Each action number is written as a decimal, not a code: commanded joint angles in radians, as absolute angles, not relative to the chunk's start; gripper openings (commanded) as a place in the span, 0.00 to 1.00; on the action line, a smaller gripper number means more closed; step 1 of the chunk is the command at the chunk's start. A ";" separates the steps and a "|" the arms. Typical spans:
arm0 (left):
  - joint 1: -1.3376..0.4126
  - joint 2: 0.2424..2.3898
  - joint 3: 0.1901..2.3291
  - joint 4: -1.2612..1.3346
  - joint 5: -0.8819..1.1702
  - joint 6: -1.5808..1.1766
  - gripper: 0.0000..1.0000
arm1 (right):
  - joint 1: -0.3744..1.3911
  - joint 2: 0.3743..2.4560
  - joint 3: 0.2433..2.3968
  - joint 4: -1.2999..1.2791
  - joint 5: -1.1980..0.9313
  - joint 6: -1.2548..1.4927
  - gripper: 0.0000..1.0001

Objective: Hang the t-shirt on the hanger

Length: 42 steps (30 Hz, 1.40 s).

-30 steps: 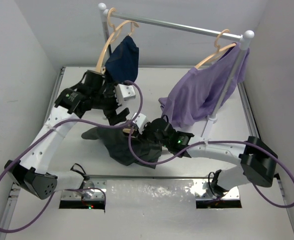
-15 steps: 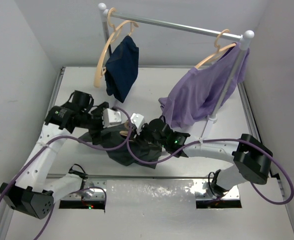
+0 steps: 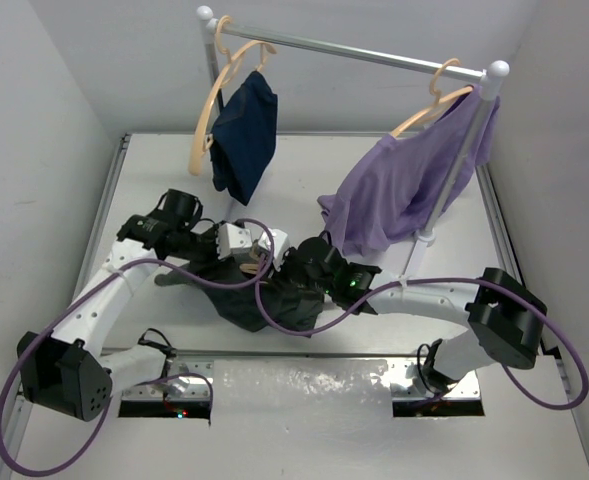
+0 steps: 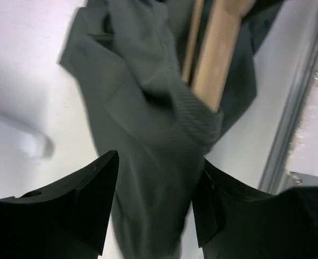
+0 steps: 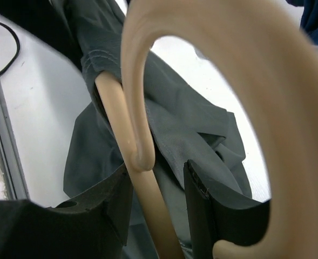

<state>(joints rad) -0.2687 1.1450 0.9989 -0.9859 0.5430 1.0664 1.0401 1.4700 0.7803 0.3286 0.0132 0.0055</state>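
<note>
**Top external.** Both grippers crowd together at the middle of the frame over the t-shirt [image 3: 242, 298], a dark grey heap on the white table [image 3: 154, 180]. The wrist housings and purple cables cover the fingers of the left gripper [image 3: 256, 258] and the right gripper [image 3: 286, 262], so neither grip can be read here. Of the hanger [image 3: 248, 268] only a tan sliver shows between them. At the top of the frame a rail [image 3: 354, 48] carries a navy garment [image 3: 246, 125] on the left and a lilac shirt [image 3: 394, 190] on the right. Bare table lies to the left of the heap and above it.

**Left wrist.** The picture is blurred. The left gripper [image 4: 159, 162] straddles a fold of the t-shirt [image 4: 142, 113], and cloth fills the gap between its black fingers [image 4: 88, 189]. Whether they pinch it I cannot tell. The hanger [image 4: 215, 59] pokes out of a ribbed hem at upper right, cut off by the top edge. A metal edge strip [image 4: 296, 108] runs down the right side.

**Right wrist.** The right gripper [image 5: 157, 178] is closed around the slim arm of the hanger [image 5: 153, 216]. That arm's far end disappears into the t-shirt [image 5: 196, 129]. The hook arches large across the top, cut off at the right. A black cable [image 5: 7, 43] lies at upper left.
</note>
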 commanded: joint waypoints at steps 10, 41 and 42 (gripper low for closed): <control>-0.272 1.086 0.983 -0.901 0.609 0.904 0.00 | 1.032 1.443 0.868 0.353 -0.002 -0.031 0.00; -0.262 0.549 0.813 -0.834 0.414 0.868 0.00 | 1.028 1.273 0.920 0.029 0.069 0.111 0.98; -0.262 0.548 0.821 -0.859 0.437 0.900 0.00 | 1.025 1.282 0.963 0.014 0.064 0.068 0.96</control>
<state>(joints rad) -0.2729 0.5770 0.7944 -0.8860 0.3481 0.7822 1.0233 1.2648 0.9073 -0.0620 0.2050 0.2573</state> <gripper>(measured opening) 0.090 0.967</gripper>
